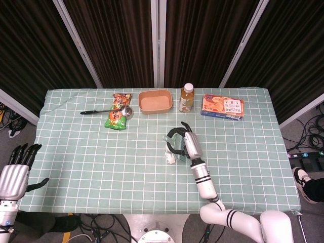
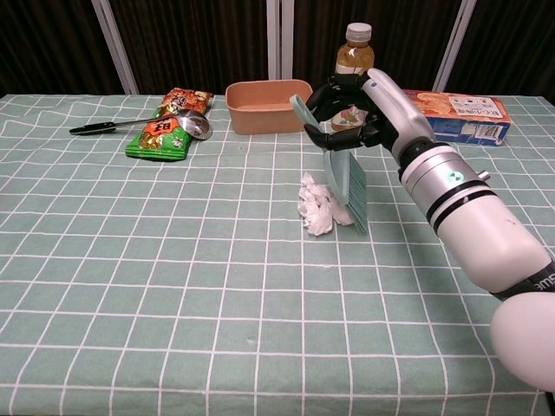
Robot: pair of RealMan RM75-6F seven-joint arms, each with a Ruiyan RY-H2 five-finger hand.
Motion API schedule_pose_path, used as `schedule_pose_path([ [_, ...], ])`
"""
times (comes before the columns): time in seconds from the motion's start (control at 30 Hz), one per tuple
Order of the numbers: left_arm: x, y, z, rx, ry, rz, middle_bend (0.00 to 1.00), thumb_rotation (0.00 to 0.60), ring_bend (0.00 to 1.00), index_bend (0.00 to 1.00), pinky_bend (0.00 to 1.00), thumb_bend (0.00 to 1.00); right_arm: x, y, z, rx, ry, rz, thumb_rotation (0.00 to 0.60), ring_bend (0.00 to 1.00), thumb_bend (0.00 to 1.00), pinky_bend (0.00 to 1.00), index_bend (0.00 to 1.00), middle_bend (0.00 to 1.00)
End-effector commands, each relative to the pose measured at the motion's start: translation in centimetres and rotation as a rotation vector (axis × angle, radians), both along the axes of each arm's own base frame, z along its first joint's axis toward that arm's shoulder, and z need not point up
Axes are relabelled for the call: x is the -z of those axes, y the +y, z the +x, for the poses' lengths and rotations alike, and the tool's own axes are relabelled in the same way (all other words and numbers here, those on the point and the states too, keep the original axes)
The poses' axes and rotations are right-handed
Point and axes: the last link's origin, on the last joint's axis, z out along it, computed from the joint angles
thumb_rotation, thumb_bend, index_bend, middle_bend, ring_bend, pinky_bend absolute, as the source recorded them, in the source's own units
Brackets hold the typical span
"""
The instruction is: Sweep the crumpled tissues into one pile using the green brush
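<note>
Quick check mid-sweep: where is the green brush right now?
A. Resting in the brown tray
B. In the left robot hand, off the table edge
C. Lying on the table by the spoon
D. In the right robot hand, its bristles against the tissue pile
D: the right robot hand grips the brush, and its bristle edge meets the tissues at mid-table; the left robot hand holds nothing.

A matt green checked tablecloth (image 2: 130, 286) lies under soft, creased white paper tissues (image 2: 317, 206), a smooth pale-green plastic brush (image 2: 344, 173), and a shiny metal ladle (image 2: 192, 124).
</note>
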Motion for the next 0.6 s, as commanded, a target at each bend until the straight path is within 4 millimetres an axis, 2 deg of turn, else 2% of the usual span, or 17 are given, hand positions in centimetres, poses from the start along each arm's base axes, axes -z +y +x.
schedule_pose_path([
  [0.03,0.0,0.0,0.0,-0.001,0.000,-0.001,0.09,0.600,0.00,0.07,0.02,0.01,0.2,0.1,0.2,-0.007,-0.001,0.006,0.600,0.33,0.42,0.08,0.68,0.63],
  [0.27,0.0,0.0,0.0,0.003,-0.002,0.002,0.09,0.600,0.00,0.07,0.02,0.01,-0.6,0.5,-0.2,-0.021,-0.015,-0.003,0.600,0.33,0.42,0.08,0.68,0.63],
  [0.47,0.1,0.1,0.0,0.008,-0.003,0.000,0.09,0.600,0.00,0.07,0.02,0.01,-4.8,0.4,-3.1,-0.029,0.040,-0.066,0.600,0.33,0.42,0.08,0.68,0.63],
  [0.6,0.1,0.2,0.1,0.014,-0.006,0.001,0.09,0.600,0.00,0.07,0.02,0.01,-8.4,0.2,-6.4,-0.035,0.204,-0.069,0.600,0.33,0.42,0.09,0.68,0.63],
])
